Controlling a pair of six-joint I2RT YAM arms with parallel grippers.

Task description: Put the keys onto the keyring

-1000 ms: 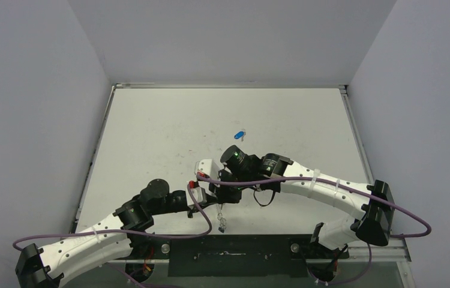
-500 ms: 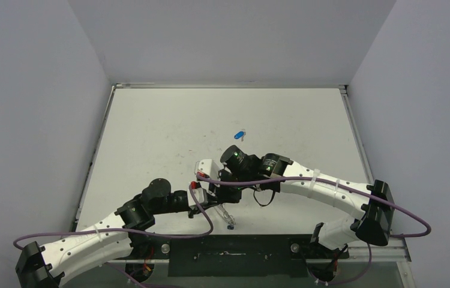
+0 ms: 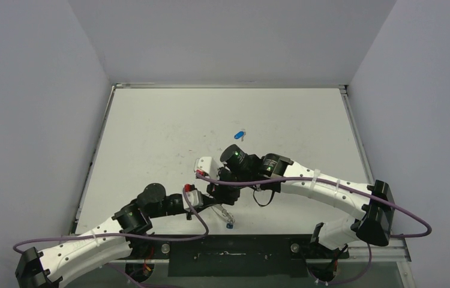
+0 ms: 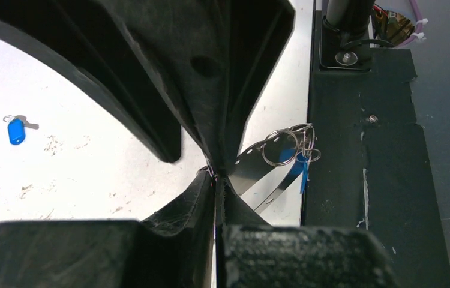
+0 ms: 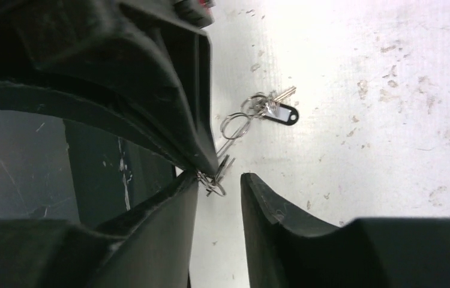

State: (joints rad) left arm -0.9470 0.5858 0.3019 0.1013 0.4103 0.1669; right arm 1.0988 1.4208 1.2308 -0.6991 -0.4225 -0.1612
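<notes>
Found left gripper pinched shut on the flat band of the keyring, held low over the table at its near edge, close to the black base plate. Noted the row of small loops bunched at the band's far end, away from the jaws. Spotted a blue cap behind those loops. Could not tell whether threaded on or merely lying beneath.

Found right gripper narrowly parted, nothing clamped. Thin wire end of the keyring just beside one fingertip, touching or not impossible to say. From the same wrist view, picked out a black-capped key with a couple of small rings at the far end of that wire. Judged it hooked on, not confirmed.

Logged a loose blue key lying alone mid-table, well apart from both grippers and the keyring, carrying its own tiny ring.

Judged task partly done: one key, perhaps two, seemingly on the hoop. At least the loose blue key left to fetch and thread.

Checked for writing: none legible. Pale label window on the black cap, blank or too small to read. No brand marks made out anywhere on the rig.
</notes>
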